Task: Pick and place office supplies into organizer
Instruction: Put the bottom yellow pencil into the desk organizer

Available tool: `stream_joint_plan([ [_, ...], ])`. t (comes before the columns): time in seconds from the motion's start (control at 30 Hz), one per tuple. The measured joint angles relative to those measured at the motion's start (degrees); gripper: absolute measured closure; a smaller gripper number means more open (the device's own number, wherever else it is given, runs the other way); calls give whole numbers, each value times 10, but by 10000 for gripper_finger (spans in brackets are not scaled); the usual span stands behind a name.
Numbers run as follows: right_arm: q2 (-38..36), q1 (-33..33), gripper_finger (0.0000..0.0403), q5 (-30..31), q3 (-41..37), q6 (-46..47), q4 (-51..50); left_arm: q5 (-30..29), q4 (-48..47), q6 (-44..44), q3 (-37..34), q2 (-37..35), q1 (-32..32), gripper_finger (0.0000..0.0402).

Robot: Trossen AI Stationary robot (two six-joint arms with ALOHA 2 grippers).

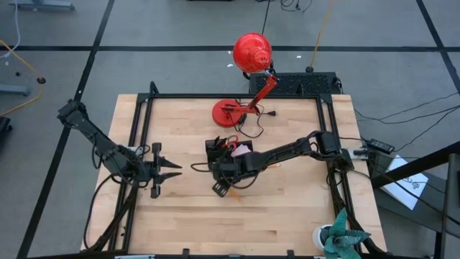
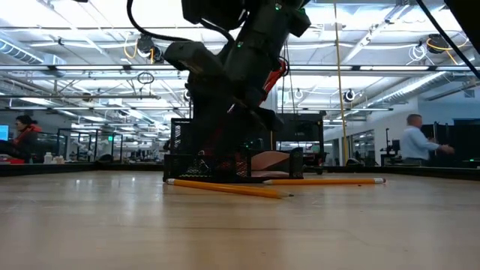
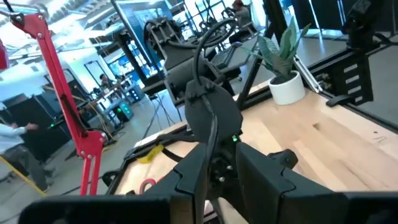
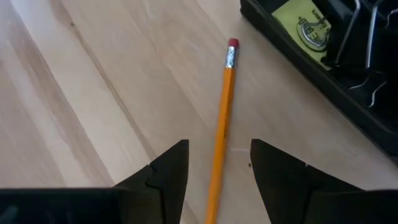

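Fingers (image 4: 168,168) of right gripper (image 4: 219,165) spread apart, straddling an orange pencil (image 4: 222,118) flat on the wood, not yet closed on it. Eraser end of pencil close beside the organizer (image 4: 323,81) wall (yellow label and wire clips visible inside). Right gripper (image 1: 224,183) near middle of the tabletop (image 1: 287,216), just toward the front edge from organizer (image 1: 215,150). Left gripper (image 1: 167,170) parked toward the left edge, prongs partly parted, holding nothing visible.

Progress, judged: partly done. Red-handled scissors (image 1: 231,142) and pink sticky-note pad (image 1: 241,150) already in organizer. Two pencils (image 2: 225,187) seen lying loose in front of organizer in low view (one under right gripper). Remaining: grip, lift, drop each pencil in. Pens not made out.
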Motion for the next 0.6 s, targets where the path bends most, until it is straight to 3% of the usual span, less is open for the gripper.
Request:
stream_joint_plan([
  [0.6,0,16,238,-12,10,-4,-19,0,7,33,0,0,3,309],
])
